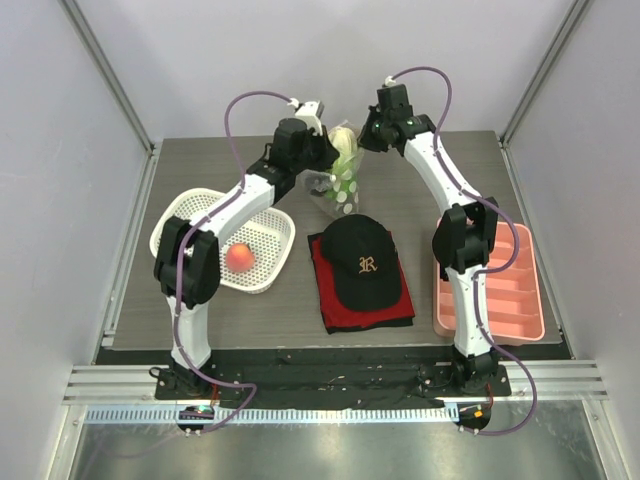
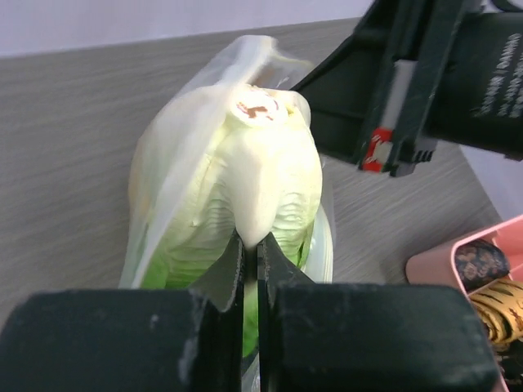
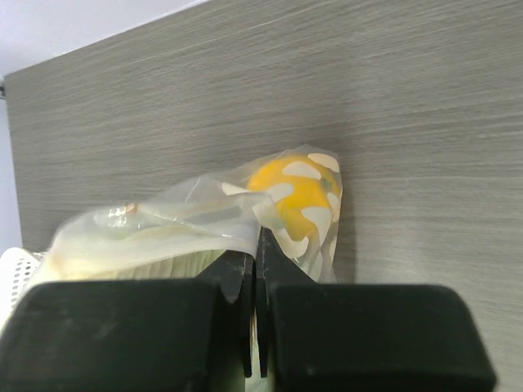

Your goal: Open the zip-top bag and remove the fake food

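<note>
The worktop (image 1: 190, 170) is grey with a fine wood grain, closed in by plain pale walls (image 1: 60, 200) with a slanted metal post (image 1: 110, 75) in each far corner. A black cap (image 1: 362, 262) sits on a folded red cloth (image 1: 330, 300) near the middle of the surface. Left of the cap stands a white mesh basket (image 1: 185, 212) with the red-pink peach (image 1: 239, 257) lying in it. Right of the cap, at the worktop's edge, lies a pink tray (image 1: 520, 290).

The zip-top bag (image 1: 342, 190) is just beyond the cap, on the far side of it, held between the two arms. It is clear, crumpled film printed with white dots. The leafy green vegetable (image 2: 253, 180) fills its upper part: a pale cream stem end with a brown mark, shading to green lower down, with film wrapped over its left side and top. Through the film, the right wrist view shows the yellow-orange citrus (image 3: 298, 192) lying against the dotted plastic.

The left end effector (image 2: 249, 241) has its jaws almost together, pinching film at the pale end of the vegetable. Whether a pale lobe of the vegetable is caught in the pinch too, I cannot tell. The right end effector (image 3: 255, 237) is likewise narrowed to a slit, clamped on a fold of the bag just in front of the citrus. In the left wrist view it sits close beside the vegetable's stem end.
</note>
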Action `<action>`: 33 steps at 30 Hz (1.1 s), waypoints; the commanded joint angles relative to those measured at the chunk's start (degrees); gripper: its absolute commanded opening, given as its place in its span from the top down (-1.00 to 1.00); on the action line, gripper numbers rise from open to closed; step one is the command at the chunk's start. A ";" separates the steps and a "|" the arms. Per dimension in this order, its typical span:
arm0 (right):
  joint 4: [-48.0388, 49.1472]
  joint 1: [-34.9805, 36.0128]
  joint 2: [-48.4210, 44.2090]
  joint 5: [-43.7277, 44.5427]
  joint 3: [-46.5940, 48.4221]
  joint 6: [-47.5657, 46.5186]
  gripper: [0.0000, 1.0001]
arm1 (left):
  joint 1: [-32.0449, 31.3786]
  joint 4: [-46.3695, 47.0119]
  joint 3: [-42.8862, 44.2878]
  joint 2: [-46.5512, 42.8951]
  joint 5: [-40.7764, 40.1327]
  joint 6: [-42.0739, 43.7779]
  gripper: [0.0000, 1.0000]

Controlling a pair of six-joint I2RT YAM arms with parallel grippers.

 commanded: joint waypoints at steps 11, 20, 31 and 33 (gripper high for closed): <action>-4.42 -0.31 1.99 4.07 10.36 -7.03 0.97 | 0.31 6.60 2.52 -5.18 15.16 2.11 1.00; -4.34 -4.70 2.44 1.62 10.44 -2.72 0.97 | 0.58 13.64 0.13 -6.52 20.92 -2.55 1.00; 5.34 2.14 -10.22 6.97 -7.48 -13.89 0.97 | 4.62 8.70 14.09 1.74 2.85 -19.85 1.00; 3.32 2.67 -10.05 7.59 -6.25 -13.09 0.97 | 4.88 9.33 15.95 4.38 2.41 -22.32 1.00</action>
